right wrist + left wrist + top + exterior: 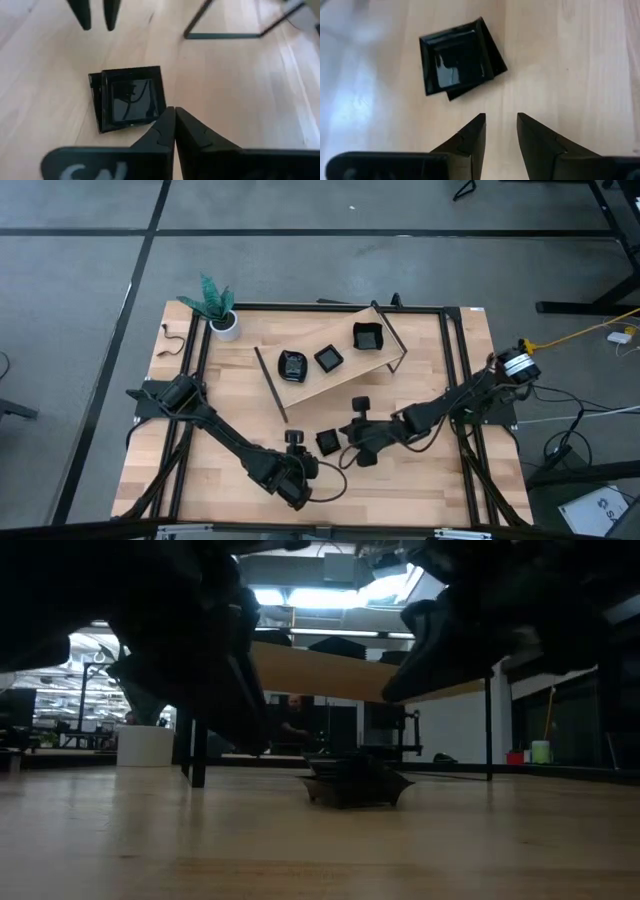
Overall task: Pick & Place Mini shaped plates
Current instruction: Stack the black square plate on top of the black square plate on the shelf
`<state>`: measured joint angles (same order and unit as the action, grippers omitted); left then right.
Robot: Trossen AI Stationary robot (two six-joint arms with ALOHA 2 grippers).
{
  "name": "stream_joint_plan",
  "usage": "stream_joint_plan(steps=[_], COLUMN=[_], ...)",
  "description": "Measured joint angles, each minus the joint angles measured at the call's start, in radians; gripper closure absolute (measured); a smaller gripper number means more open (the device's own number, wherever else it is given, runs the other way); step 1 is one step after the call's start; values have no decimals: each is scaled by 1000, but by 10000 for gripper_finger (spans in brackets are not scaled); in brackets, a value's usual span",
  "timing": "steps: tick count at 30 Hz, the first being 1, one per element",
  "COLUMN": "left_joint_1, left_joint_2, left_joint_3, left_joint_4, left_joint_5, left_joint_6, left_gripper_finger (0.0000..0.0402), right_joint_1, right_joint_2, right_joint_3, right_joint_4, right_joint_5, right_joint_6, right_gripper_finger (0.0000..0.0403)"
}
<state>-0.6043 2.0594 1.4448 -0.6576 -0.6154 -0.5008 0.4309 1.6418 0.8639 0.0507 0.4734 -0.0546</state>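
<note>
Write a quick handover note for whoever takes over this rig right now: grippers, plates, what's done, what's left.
Left gripper: slightly open, empty, over the near table, short of the stacked plates.
Right gripper: shut, empty, at the other side of that stack.
Plates: three on the raised shelf — a rounded one, a square one, a larger square one. Two square ones lie stacked, skewed, on the table between the grippers.
Done: three shelved.
Left: apparently the stacked pair; neither is gripped yet.
</note>
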Motion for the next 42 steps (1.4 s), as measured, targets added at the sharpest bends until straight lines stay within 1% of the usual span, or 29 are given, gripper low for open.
stream_joint_plan(steps=[4, 9, 12, 16, 19, 22, 24, 27, 32, 36, 42], left_joint_1=[9, 16, 18, 25, 34, 46, 54, 67, 87, 93, 92], left_joint_2=[0, 0, 0, 0, 0, 0, 0, 0, 0, 0, 0], left_joint_3=[0, 0, 0, 0, 0, 0, 0, 0, 0, 0, 0], left_joint_4=[-1, 3, 9, 13, 27, 34, 34, 45, 74, 79, 79], left_joint_5=[35, 51, 51, 50, 49, 49, 48, 49, 64, 81, 85], left_joint_6=[-32, -37, -37, -37, -37, -37, -37, -37, -37, -37, -36], left_gripper_finger=[298, 298, 298, 298, 298, 298, 298, 298, 298, 298, 298], right_joint_1=[-12, -58, -90, -123, -139, -156, -163, -169, -169, -169, -165], right_joint_2=[-29, -34, -34, -34, -34, -34, -31, -11, 37, 41, 46], right_joint_3=[-40, -92, -116, -135, -149, -153, -153, -153, -153, -153, -153], right_joint_4=[10, 26, 35, 89, 141, 149, 150, 151, 162, 198, 247], right_joint_5=[2, -1, -66, -161, -162, -156, -162, -206, -276, -359, -371], right_joint_6=[84, 186, 220, 233, 239, 272, 303, 342, 402, 436, 497], right_gripper_finger=[391, 391, 380, 338, 295, 254, 232, 211, 201, 201, 201])
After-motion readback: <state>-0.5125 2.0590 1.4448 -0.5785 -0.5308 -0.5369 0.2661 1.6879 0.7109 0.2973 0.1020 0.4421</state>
